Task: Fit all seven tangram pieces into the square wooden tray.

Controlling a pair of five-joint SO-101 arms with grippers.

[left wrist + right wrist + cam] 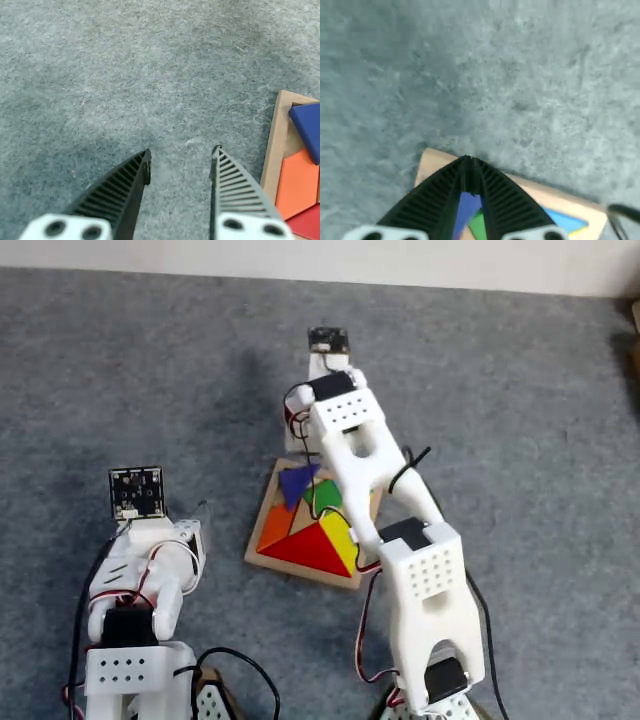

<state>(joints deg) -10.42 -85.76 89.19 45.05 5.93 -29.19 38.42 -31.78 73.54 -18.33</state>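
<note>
Soft, even, moderately bright light (only faint, diffuse shadows on the carpet [230, 370])

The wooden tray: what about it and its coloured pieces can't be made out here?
High view: the right arm crosses the tray, so whether all seven pieces are in cannot be counted.
Left wrist view: the picture's edge cuts off most of the tray.
Right wrist view: the shut right gripper hides most of the pieces.

- left arm [135, 590]: folded back close to its base, wrist pitched downward
- left gripper [181, 157]: jaws spread apart
- right arm [370, 470]: stretched far forward, wrist pitched downward
- right gripper [470, 167]: fingers pressed together, tips meeting
</note>
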